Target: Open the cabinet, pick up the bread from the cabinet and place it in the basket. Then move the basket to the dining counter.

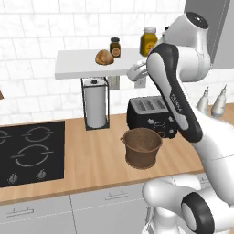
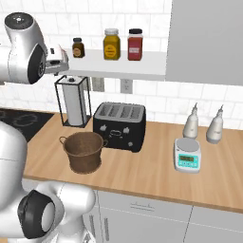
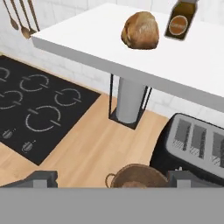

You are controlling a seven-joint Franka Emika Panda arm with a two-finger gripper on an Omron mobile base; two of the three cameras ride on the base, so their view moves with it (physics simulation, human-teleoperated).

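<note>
Bread (image 3: 140, 29) on white shelf (image 3: 87, 41), small brown spice jar (image 3: 178, 22) at its 3 o'clock. Gripper (image 3: 111, 178) fingers apart, empty. Basket (image 1: 141, 147) on worktop, toaster (image 1: 151, 116) at its 12 o'clock.

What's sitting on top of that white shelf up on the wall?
On the white shelf sit the bread, a small dark jar, a yellow jar and a red jar. The arm covers part of the shelf in both base views.

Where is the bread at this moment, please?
The bread sits on the white shelf, toward its left in the left base view, beside a small dark spice jar and above the paper-towel holder.
</note>
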